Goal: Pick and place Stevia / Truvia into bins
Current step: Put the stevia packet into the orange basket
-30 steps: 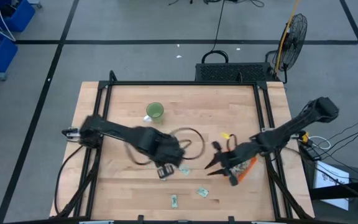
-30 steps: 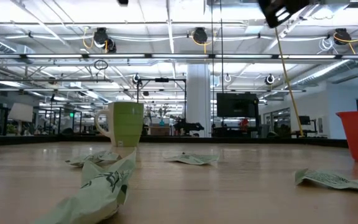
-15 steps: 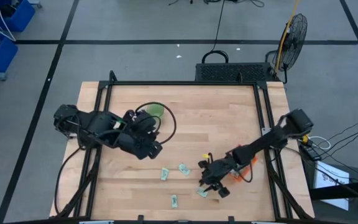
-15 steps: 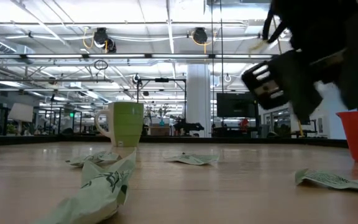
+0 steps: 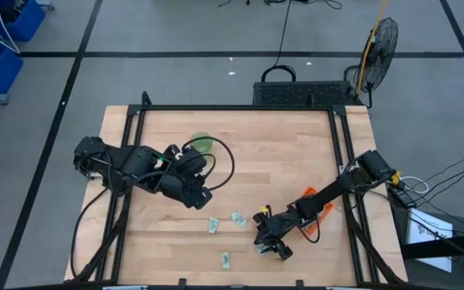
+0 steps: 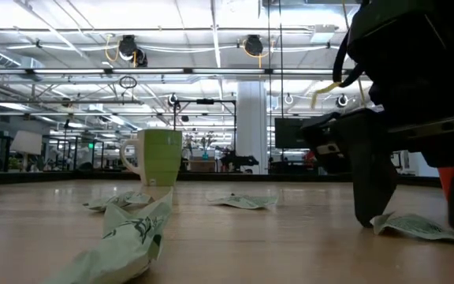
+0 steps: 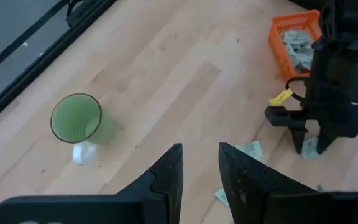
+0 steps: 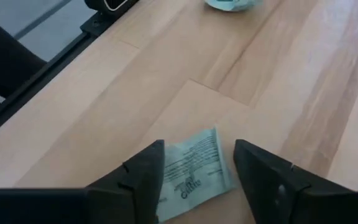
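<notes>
Four pale green packets lie flat on the table's near half (image 5: 213, 225) (image 5: 238, 218) (image 5: 225, 260) (image 5: 263, 248). My right gripper (image 5: 268, 242) is open and low over the last one. In the right wrist view that packet (image 8: 194, 168) lies between the two fingers, and the low view shows it (image 6: 420, 229) under them. The orange bin (image 5: 319, 211) sits by the table's right edge, partly hidden by the right arm, with packets inside (image 7: 294, 40). My left gripper (image 7: 199, 149) is open and raised near the green cup (image 5: 202, 142). My right gripper comes from above with its fingers (image 6: 373, 197) down at the table top, one toward each end of the packet's (image 8: 194, 168) long side. The packet lies flat on the wood. I cannot tell whether the fingers touch it.
The green cup (image 7: 76, 118) stands upright on the far left part of the table. A black frame rail (image 5: 240, 107) borders the table. A yellow tag (image 7: 280, 98) hangs on the right arm. Bare wood lies at the table's middle and far right.
My right gripper has moved toward the table's near edge and down, from beside the bin to low over the packet, staying open. My left arm has drawn back from the packets toward the far left, beside the cup. A packet shows where the left gripper was.
</notes>
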